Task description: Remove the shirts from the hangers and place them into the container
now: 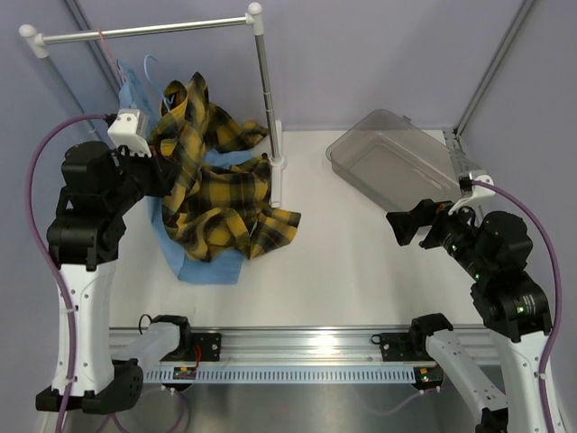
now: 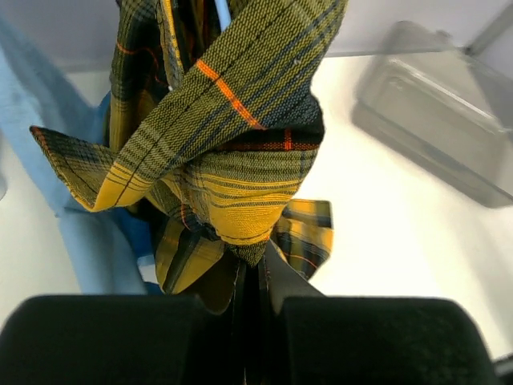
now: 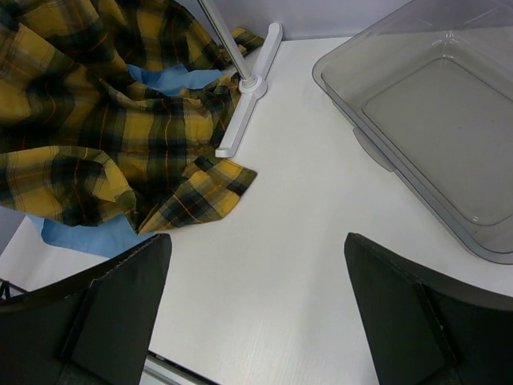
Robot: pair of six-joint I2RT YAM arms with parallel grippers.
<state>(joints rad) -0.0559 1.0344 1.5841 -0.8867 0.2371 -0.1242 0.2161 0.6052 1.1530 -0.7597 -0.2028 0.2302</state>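
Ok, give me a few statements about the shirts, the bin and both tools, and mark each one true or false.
1. The left tool is shut on the plaid shirt. True.
2. A shirt lies in the bin. False: nothing lies in it; both shirts are outside it.
3. The right tool is open and holds nothing. True.
4. The blue shirt lies on top of the plaid shirt. False: it lies under the plaid shirt, flat on the table.
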